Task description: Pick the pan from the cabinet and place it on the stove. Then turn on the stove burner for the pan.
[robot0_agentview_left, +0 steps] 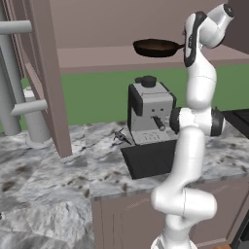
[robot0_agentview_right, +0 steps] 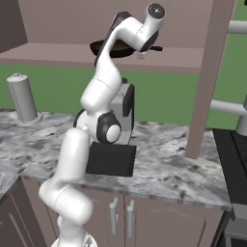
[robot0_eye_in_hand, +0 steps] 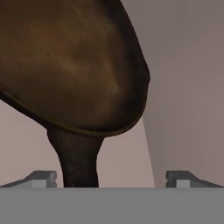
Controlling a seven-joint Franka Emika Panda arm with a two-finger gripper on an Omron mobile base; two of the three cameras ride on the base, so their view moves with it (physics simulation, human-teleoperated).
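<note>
The pan (robot0_agentview_left: 156, 47) sat on the open cabinet (robot0_agentview_left: 146, 58) shelf, high above the counter (robot0_agentview_left: 58, 180), w/ its long handle pointing to the right in the left base view, toward the arm. In the hand view the pan (robot0_eye_in_hand: 74, 65) was very close, and its handle came down betw. the two fingertips (robot0_eye_in_hand: 41, 179), nearer to the left tip, with free room on the right side. The gripper (robot0_eye_in_hand: 111, 180) was spread wide and gripped nothing; whether a tip touched the handle I could not tell. The shelf front edge ran just under the pan, and the shelf was bare to the left of it. An open cabinet door (robot0_agentview_left: 48, 78) stood edge-on at the left in the left base view, w/ grey bar handles (robot0_agentview_left: 17, 73). Under the shelf, the coffee machine (robot0_agentview_left: 148, 109) stood on the counter, well below the pan, approx. under it. The stove (robot0_agentview_right: 231, 164) edge showed at the far right of the right base view. A grey canister (robot0_agentview_right: 21, 99) stood at the left there. No readable writing or brand was seen on any thing.
</note>
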